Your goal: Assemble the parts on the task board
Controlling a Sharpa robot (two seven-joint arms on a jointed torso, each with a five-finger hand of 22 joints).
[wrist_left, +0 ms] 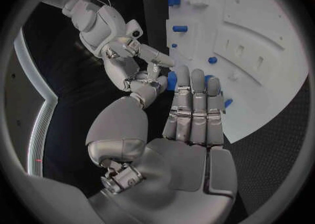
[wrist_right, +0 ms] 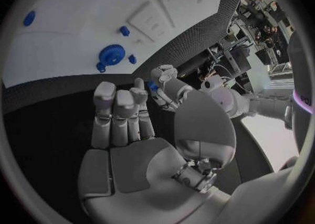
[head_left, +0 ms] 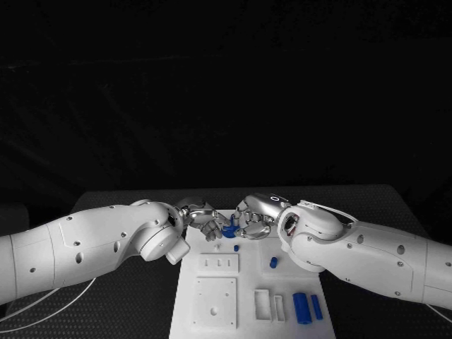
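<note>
Your right hand (wrist_right: 125, 114) faces the task board (wrist_right: 79, 51), fingers together. Blue gear (wrist_right: 113, 54) sits on the board. Left hand (wrist_right: 164, 85) pinches a small blue part (wrist_right: 152, 86).

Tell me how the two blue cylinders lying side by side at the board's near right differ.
The left cylinder is thicker; the right cylinder is slimmer. The left cylinder looks longer than the right cylinder. The right cylinder lies nearer the task board edge, the left cylinder further in. Both are blue and lie flat, parallel.
</note>
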